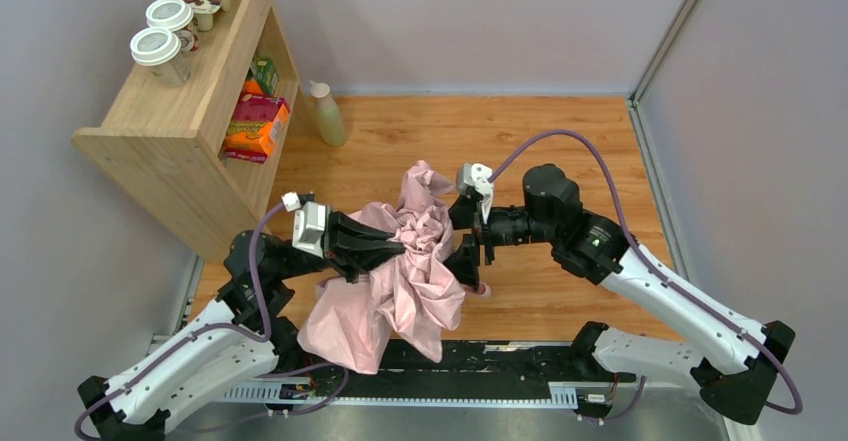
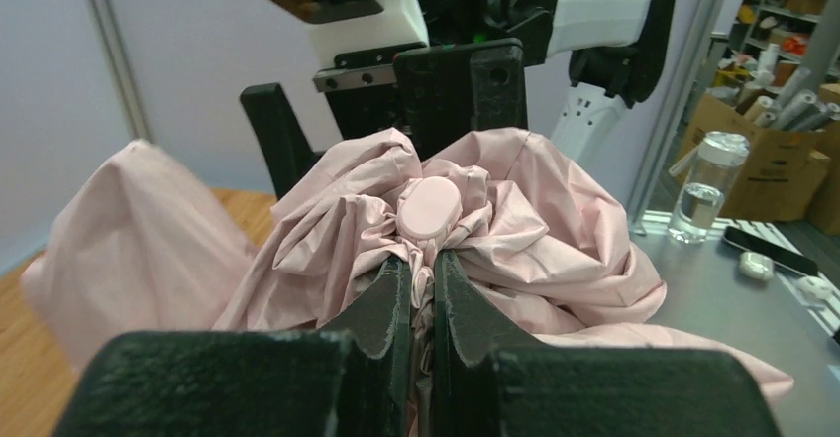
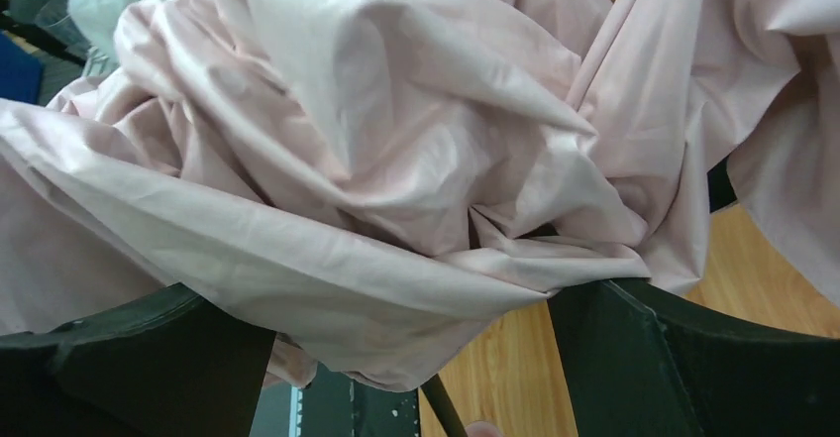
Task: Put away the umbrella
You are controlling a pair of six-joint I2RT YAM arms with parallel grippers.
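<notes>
A crumpled pale pink fabric folding umbrella (image 1: 400,291) is held up above a light wooden tabletop, over the middle of its near edge. The left gripper (image 1: 385,251) pinches bunched canopy just below an oval pink end cap (image 2: 429,209). The right gripper (image 1: 468,236) gapes wide, jaws straddling the fabric's right side.

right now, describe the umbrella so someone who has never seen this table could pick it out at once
Above the wooden table, right of the wooden shelf unit, look near the front edge. The umbrella is the crumpled bundle of pale pink fabric there, pinched by the left gripper. It is the only soft thing here; the bottle by the shelf stands upright.
</notes>
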